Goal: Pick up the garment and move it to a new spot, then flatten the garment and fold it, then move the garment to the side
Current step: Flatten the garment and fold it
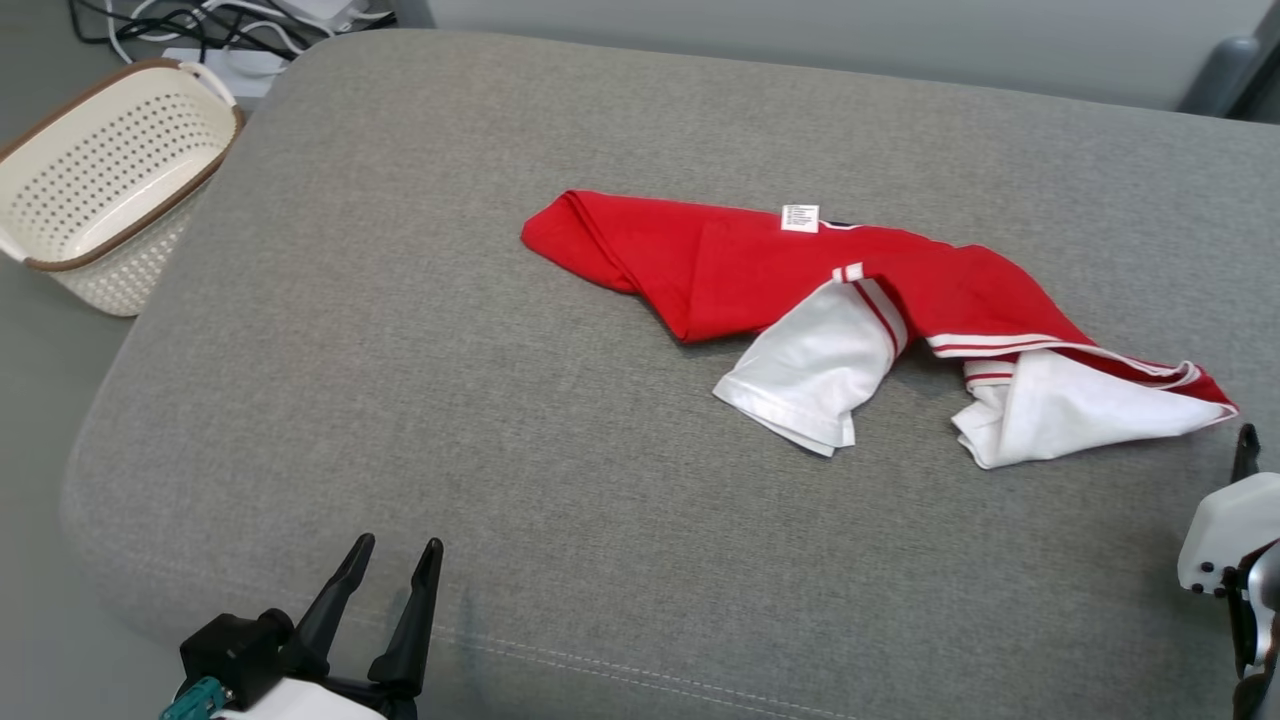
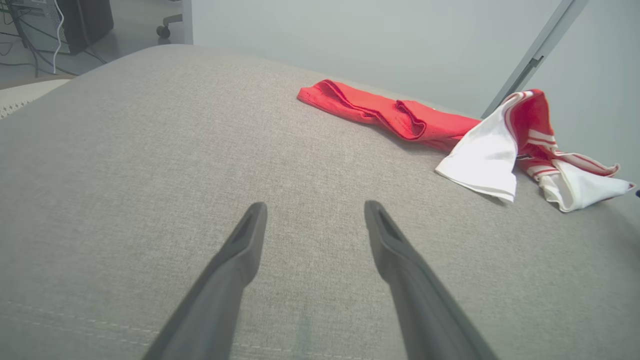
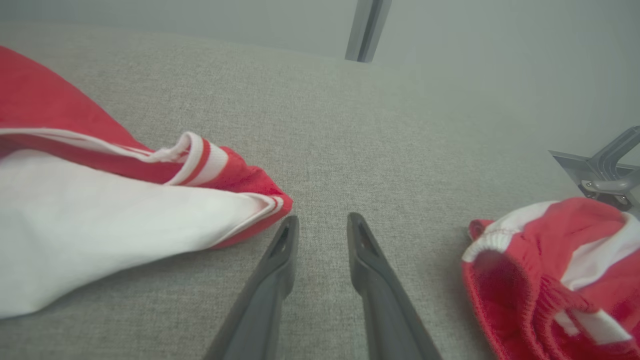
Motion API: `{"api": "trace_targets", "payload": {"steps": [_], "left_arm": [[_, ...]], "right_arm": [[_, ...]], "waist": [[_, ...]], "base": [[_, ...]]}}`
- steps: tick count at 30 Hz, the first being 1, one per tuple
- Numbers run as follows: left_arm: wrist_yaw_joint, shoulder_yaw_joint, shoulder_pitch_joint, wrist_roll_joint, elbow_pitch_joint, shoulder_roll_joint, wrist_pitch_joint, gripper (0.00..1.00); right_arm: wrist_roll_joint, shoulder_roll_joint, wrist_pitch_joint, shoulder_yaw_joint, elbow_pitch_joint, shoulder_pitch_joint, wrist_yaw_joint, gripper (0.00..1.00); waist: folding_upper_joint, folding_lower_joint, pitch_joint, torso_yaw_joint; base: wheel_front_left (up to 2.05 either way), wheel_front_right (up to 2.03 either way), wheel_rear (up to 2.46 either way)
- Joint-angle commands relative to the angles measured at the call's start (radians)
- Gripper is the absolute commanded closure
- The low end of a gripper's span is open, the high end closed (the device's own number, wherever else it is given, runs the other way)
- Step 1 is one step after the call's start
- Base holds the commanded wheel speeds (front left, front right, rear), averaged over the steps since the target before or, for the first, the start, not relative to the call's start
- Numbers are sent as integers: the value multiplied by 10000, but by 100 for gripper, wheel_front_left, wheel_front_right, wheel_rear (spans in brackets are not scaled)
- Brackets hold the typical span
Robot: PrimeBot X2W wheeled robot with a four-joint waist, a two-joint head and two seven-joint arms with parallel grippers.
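My left tool point(image 1: 400, 545), nearest the lens at the lower left, hangs just above the front of a grey upholstered cushion point(image 1: 420, 330), its two dark fingers spread wide with nothing between them. The forearm behind it is low and points across the seat towards the far edge.

My right tool point(image 3: 323, 220) comes in at the cushion's right edge, fingers narrowly parted and empty. Its left fingertip point(image 3: 290, 230) stands just beside the corner of the garment point(image 1: 760, 270); I cannot tell whether it touches.

The garment, a red shirt with white panels and red-and-white striped trim, lies crumpled across the right half of the cushion. Its red body stretches towards the centre and two white flaps fall towards me. A small white label point(image 1: 800, 217) sits on its far edge.

A second red-and-white piece point(image 3: 550, 270) with an elastic band lies bunched on the cushion to the right of my right tool, apart from the shirt.

Off the cushion's far left corner, a cream perforated basket point(image 1: 130, 245) with a brown rim stands on the grey floor point(image 1: 40, 400), its holed bottom and walls in plain sight. Dark cables point(image 1: 200, 20) trail behind it, before a pale grey wall point(image 2: 350, 30).
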Motion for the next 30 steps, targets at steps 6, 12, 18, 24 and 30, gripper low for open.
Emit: {"api": "trace_targets", "payload": {"steps": [6, 12, 18, 24, 30], "left_arm": [[-71, 273, -169, 151, -517, 246, -59, 0], [-71, -5, -262, 225, -587, 130, -59, 0], [-71, -290, -301, 115, -475, 161, -59, 0], [-71, -302, -287, -134, -220, 190, -59, 0], [-71, -535, -485, -405, -187, 158, -59, 0]], "right_arm": [[309, -73, -1585, 810, -330, -276, -2, 0], [2222, -73, -1949, 5130, -287, -548, -2, 0], [3339, -73, -1155, 8018, -181, -800, -2, 0], [3308, -73, 172, 9527, 385, -1260, -2, 0], [2387, -73, 1502, 9351, 1152, -1800, -2, 0]], "waist": [[-1, 0, -234, -574], [-1, 0, -277, -565], [-1, 0, -205, 154], [-1, 0, -8, 1079], [-1, 0, 223, 1751]], "base": [[0, 0, 0], [0, 0, 0], [0, 0, 0], [0, 0, 0], [0, 0, 0]]}}
